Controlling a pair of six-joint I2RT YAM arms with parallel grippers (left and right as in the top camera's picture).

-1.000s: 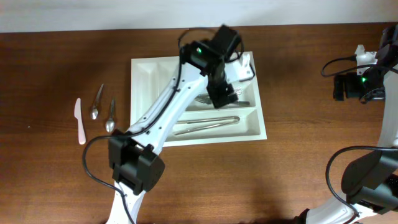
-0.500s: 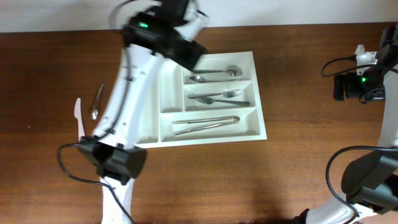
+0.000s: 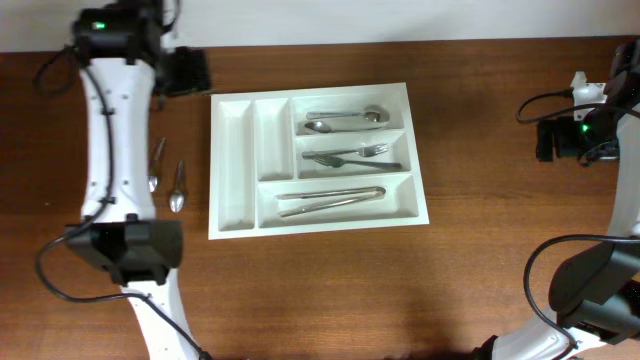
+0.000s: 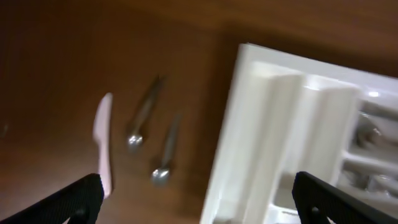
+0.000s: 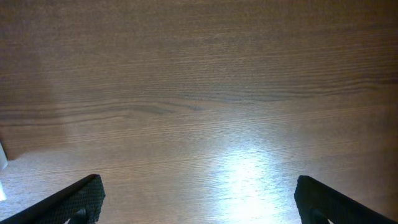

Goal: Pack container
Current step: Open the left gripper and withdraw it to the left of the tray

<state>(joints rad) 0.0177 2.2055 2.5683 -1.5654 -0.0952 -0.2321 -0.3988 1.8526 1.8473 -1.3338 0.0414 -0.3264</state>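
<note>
The container (image 3: 232,165), a white five-compartment tray, lies mid-table. Its three long compartments hold spoons (image 3: 345,120), forks (image 3: 352,155) and knives (image 3: 330,198); the two narrow ones look empty. My left gripper (image 3: 188,72) hovers open and empty off the tray's far left corner. In the left wrist view, the gripper (image 4: 199,196) looks down on the container's rim (image 4: 245,124), two loose metal spoons (image 4: 144,112) (image 4: 166,149) and a pale plastic knife (image 4: 102,140) on the wood. My right gripper (image 3: 556,140) stands open over bare table at the far right.
The two loose spoons (image 3: 157,165) (image 3: 178,187) lie left of the tray; the left arm's white link (image 3: 112,150) covers the plastic knife from above. The right wrist view shows only wood grain between the open fingers (image 5: 81,196).
The left arm has swung from above the tray's right compartments back to the far left corner, uncovering the tray. Its gripper stays open. The right arm has not moved.
</note>
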